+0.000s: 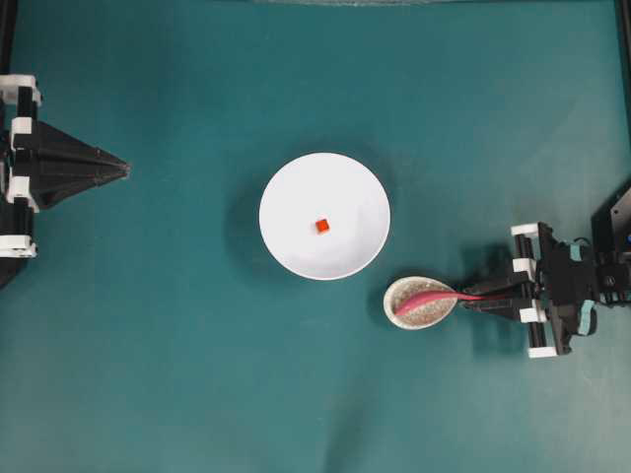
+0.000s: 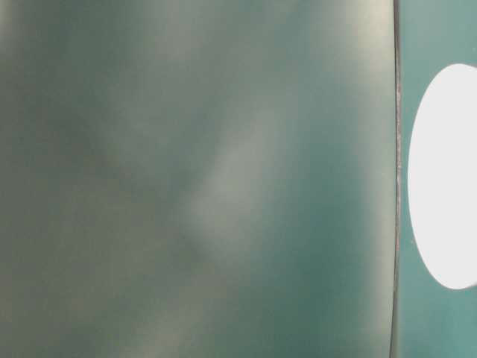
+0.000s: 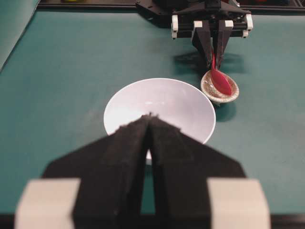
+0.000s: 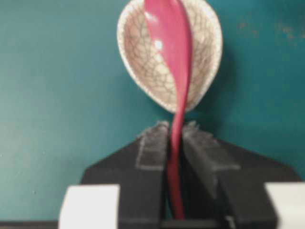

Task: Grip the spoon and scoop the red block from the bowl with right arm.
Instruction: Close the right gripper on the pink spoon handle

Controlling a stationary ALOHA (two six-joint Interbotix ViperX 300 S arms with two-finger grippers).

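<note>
Near the right edge of the table (image 1: 148, 374), a little toward its front, the pink spoon (image 1: 426, 298) lies with its scoop in a small speckled oval dish (image 1: 406, 313) and its handle reaching out over the dish's rim toward the right edge. Its long axis runs almost straight across the table, left to right in the overhead view, with the scoop end pointing toward the middle of the table and the handle end pointing at the right arm. In the right wrist view the spoon runs straight away from the camera, scoop far and handle near, with a slight curve where the handle meets the scoop.

The right gripper (image 1: 480, 298) comes in slanting down from the right edge, and its jaws are clamped on the handle: the right wrist view shows both padded fingers (image 4: 153, 148) pressed against the handle's sides just outside the dish. The scoop rests inside the dish.

The white bowl (image 1: 296, 187) sits at the middle of the table, just beside the dish and up-left of it in the overhead view; whether the two rims touch cannot be told. The small red block (image 1: 321, 226) lies near the bowl's centre, apart from the spoon.

The left gripper (image 1: 126, 169) hangs near the left edge, well apart from the bowl and pointing toward it, jaws together. The table-level view is a blur of green with a white patch at its right edge.
</note>
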